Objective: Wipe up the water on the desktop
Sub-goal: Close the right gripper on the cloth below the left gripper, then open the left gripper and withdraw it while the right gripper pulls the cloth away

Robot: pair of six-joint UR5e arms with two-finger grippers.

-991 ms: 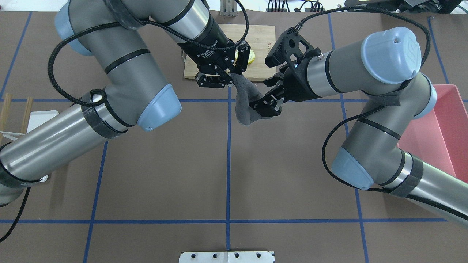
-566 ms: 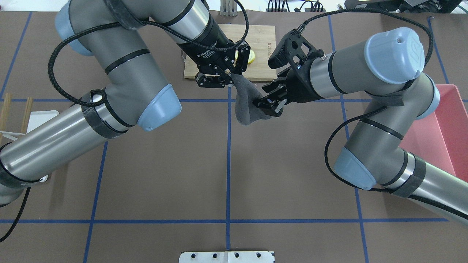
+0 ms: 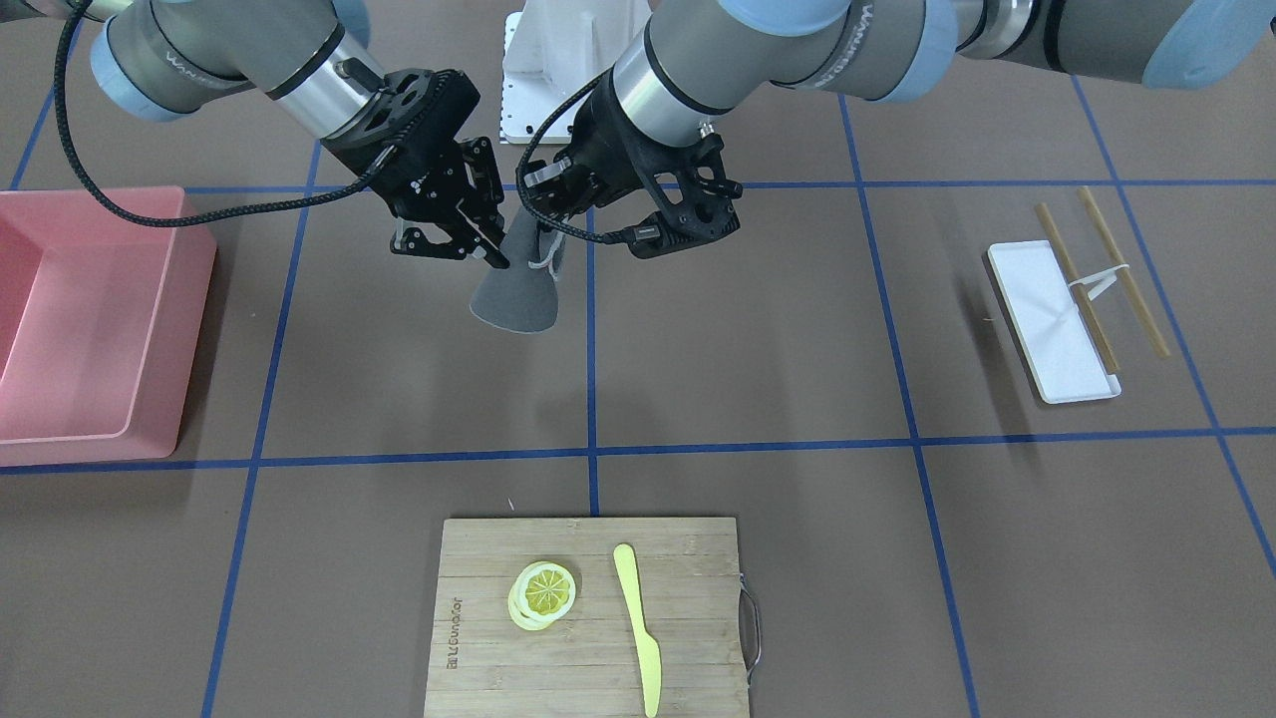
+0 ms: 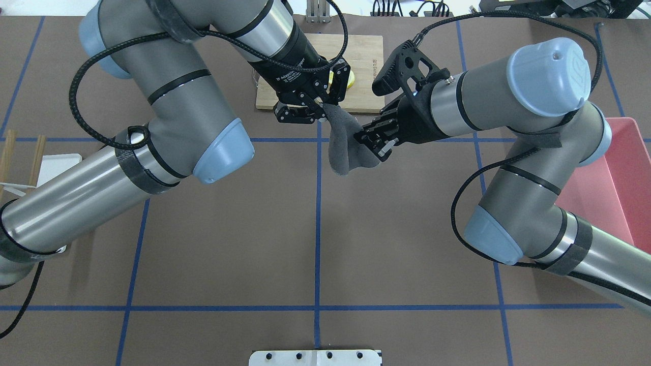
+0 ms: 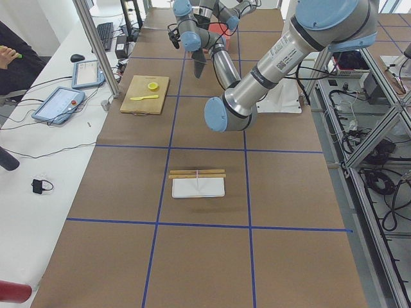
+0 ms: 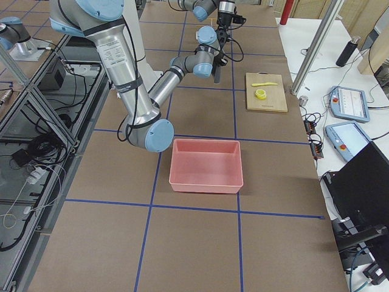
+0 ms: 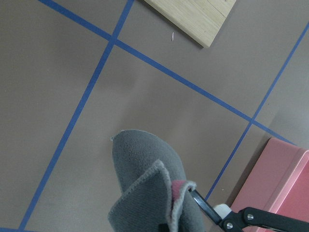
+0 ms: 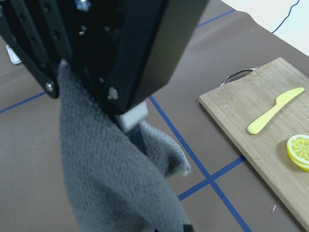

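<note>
My left gripper (image 4: 319,104) is shut on the top of a grey cloth (image 4: 339,147) and holds it hanging above the brown desktop (image 4: 229,229), near the blue tape crossing. The cloth also shows in the front view (image 3: 513,294) and in both wrist views (image 7: 145,183) (image 8: 106,179). My right gripper (image 4: 373,142) is closing at the cloth's right edge, with its fingers on either side of a fold. In the front view it (image 3: 469,254) touches the cloth from the left. I see no water on the desktop.
A bamboo cutting board (image 3: 688,598) with lemon slices (image 3: 543,593) and a yellow knife (image 3: 638,623) lies just beyond the grippers. A pink bin (image 4: 615,178) stands on my right. A white tray (image 3: 1052,319) with chopsticks lies on my left.
My right gripper has stayed in place and is closing on the cloth's edge. My left gripper still holds the cloth in about the same place.
</note>
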